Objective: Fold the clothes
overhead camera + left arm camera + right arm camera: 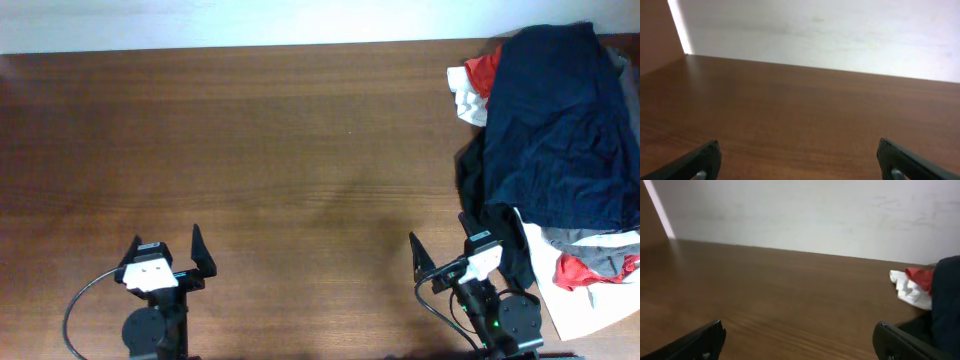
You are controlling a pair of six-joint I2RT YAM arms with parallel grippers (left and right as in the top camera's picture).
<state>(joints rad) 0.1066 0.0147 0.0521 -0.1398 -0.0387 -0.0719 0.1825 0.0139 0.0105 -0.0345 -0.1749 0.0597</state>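
The clothes lie in a heap at the table's right side. A large navy-blue garment (565,120) is on top, with white and red cloth (470,85) at its far left edge, black cloth (475,185) at its left, and grey, red and white pieces (585,265) at the near right. My left gripper (166,247) is open and empty near the front edge, far left of the heap. My right gripper (440,238) is open and empty, just left of the heap. In the right wrist view the navy garment (947,295) and white-red cloth (910,285) show at right.
The brown wooden table (280,150) spreads between the arms and the white back wall (840,35). The left wrist view shows only bare wood (800,115) between the open fingers (799,160). A black cable (80,305) loops beside the left arm's base.
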